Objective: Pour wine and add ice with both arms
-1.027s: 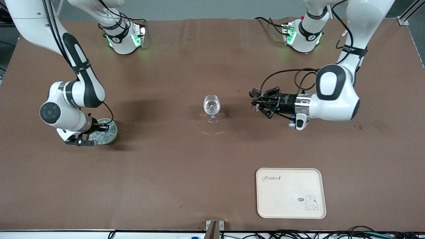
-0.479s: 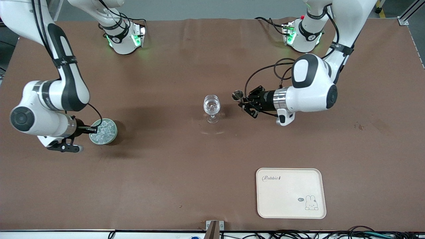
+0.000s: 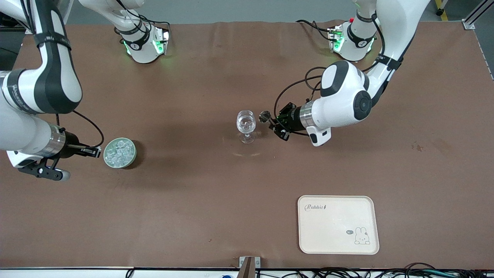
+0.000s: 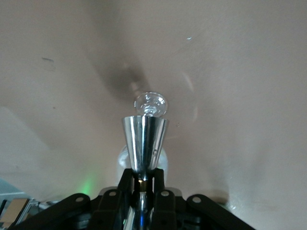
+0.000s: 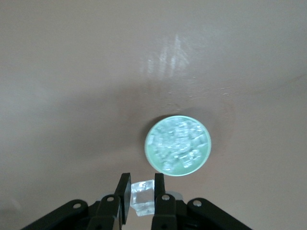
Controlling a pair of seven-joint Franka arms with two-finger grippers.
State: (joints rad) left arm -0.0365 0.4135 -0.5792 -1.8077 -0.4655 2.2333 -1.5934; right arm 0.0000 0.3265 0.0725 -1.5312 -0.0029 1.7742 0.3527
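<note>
Fingers of the right gripper (image 5: pixel 142 197) clamp one clear ice cube (image 5: pixel 143 196) at left of frame, beside the round pale-green bowl (image 3: pixel 120 153) of ice cubes (image 3: pixel 120 150). Carry it level. Mid-frame, the left gripper (image 3: pixel 270 119) clamps a steel conical jigger (image 3: pixel 264 115) beside the clear stemmed glass (image 3: pixel 246 126); contents indiscernible. Tilt slowly over the rim.
</note>
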